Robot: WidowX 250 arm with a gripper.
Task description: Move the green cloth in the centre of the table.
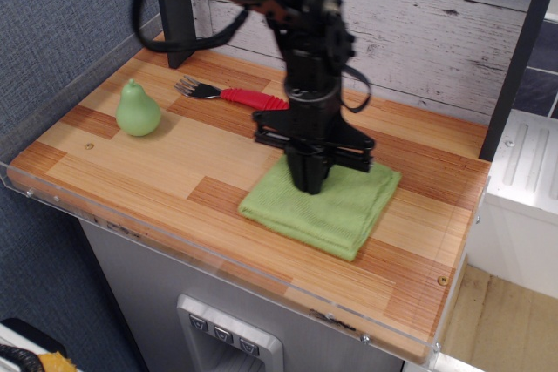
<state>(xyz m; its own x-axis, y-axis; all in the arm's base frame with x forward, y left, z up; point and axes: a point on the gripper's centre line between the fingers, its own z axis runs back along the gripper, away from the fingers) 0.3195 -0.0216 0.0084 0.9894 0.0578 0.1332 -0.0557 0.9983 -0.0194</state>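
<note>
Your arm reaches straight down from the back edge, its gripper [310,182] pressed tip-first into the green cloth [324,204] lying toward the table's [131,172] front right; whether its fingers pinch the fabric, you cannot tell

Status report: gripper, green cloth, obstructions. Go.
Gripper down on green cloth, jaws hidden. Cloth flat, folded, on table, right of middle. Pear and fork well clear, left.

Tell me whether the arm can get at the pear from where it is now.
Probably yes. The tool is pressed down on the green cloth, and only bare table lies between it and the pear; the fork sits behind that path.
</note>
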